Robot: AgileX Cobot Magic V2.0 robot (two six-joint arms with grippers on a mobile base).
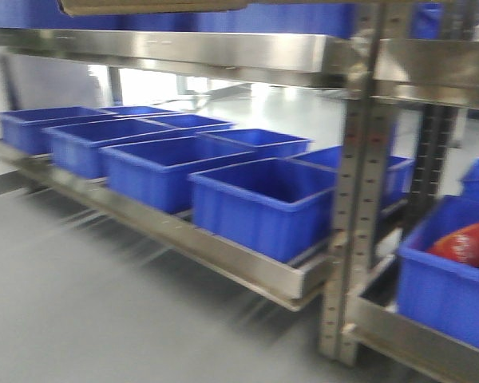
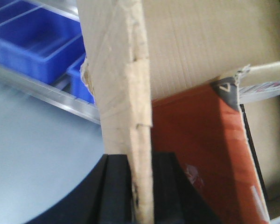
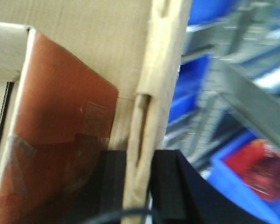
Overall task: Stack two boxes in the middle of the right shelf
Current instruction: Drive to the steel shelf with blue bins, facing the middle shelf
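Observation:
A tan cardboard box [image 2: 186, 42] is held up between both arms, and its bottom edge [image 1: 144, 6] shows at the top of the front view. My left gripper [image 2: 140, 161] is shut on the box's left wall, with a black finger on each side of the cardboard. My right gripper [image 3: 140, 158] is shut the same way on the right wall of the box [image 3: 84, 42]. An orange-red pack [image 2: 196, 149] lies inside the box. The steel shelf [image 1: 431, 76] of the right bay stands right of an upright post [image 1: 359, 199].
Several blue bins [image 1: 263, 199] sit in rows on the low left tier behind a steel front rail [image 1: 223, 255]. A blue bin [image 1: 447, 287] with a red bag [image 1: 467, 243] sits low in the right bay. Grey floor [image 1: 88, 303] lies in front.

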